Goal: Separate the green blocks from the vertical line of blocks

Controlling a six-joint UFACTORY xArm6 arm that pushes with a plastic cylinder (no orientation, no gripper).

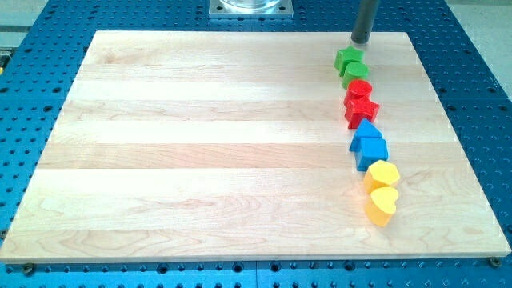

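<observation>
Rod, dark and straight, is all this arm has; there is no claw here, so nothing is spread, pressed together or pinching. My tip (362, 41) sits at the view's top, near the far edge of the bench (200, 144). It is just above the green star block (348, 59) and a bit to the view's right of it. I cannot tell if it touches the star.

Right below the star is a second green block (356, 73) with a rounded shape, touching the star. The two green blocks are the top of a line that runs down the view's right side. Next come a red rounded block (359, 89) and a red star block (362, 110). Then a blue triangle block (364, 131) and a blue block (373, 150). Last are a yellow six-sided block (383, 174) and a yellow heart block (382, 205) at the bottom. Each block sits tight against the next one.
</observation>
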